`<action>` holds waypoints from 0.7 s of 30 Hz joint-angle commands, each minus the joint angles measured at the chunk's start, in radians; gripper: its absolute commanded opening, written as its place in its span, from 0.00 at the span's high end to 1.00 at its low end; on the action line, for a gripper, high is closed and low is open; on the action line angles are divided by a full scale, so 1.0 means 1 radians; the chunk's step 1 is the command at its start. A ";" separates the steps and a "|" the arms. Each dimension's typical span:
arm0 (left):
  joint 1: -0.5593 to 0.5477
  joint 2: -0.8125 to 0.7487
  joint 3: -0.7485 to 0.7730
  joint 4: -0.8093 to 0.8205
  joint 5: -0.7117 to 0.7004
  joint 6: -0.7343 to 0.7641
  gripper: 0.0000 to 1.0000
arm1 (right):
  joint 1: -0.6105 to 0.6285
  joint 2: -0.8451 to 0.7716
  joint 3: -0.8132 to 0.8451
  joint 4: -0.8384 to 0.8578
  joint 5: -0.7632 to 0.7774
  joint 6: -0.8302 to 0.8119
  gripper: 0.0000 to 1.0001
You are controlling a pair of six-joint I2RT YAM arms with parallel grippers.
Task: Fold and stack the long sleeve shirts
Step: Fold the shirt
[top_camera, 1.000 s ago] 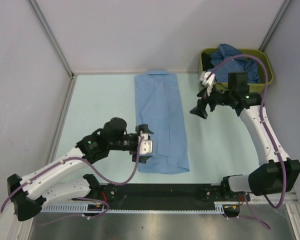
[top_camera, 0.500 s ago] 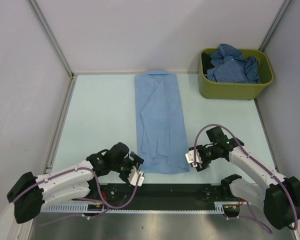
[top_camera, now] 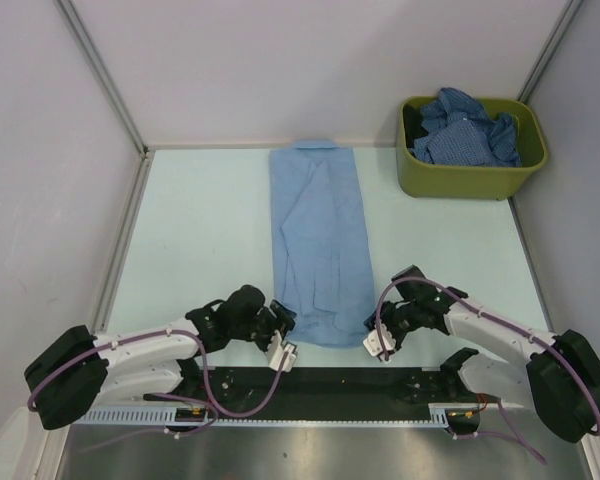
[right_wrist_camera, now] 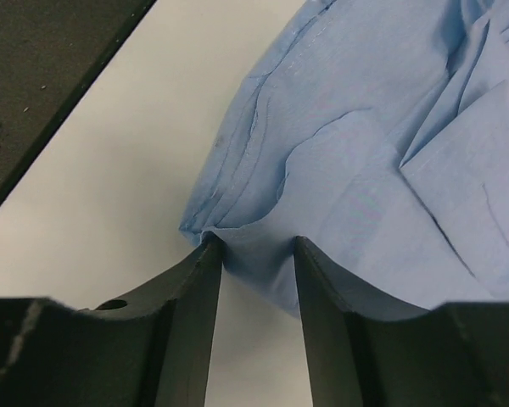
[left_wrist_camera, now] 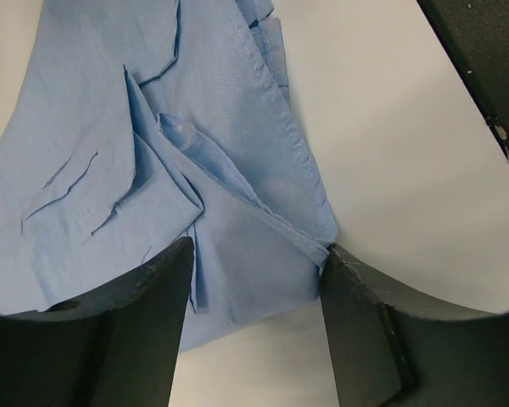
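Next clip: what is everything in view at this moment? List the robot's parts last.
light blue shirt: one, light blue, lying as a long strip mid-table
patterned shirts: heap, count unclear, darker blue, inside the bin
bin: one, olive green, far right corner
table: one, pale, under everything
left gripper: one, black, open, straddling the shirt's near left corner
right gripper: one, black, open, straddling the shirt's near right corner

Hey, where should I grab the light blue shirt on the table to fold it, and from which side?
Take the light blue shirt by its two near hem corners, coming from the near table edge. It lies flat as a long strip, collar at the far end, so those corners probably lift freely.
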 commanded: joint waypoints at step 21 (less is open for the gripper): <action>-0.306 -0.270 0.134 -0.521 0.002 -0.236 1.00 | 0.342 -0.376 0.076 -0.216 0.082 0.504 1.00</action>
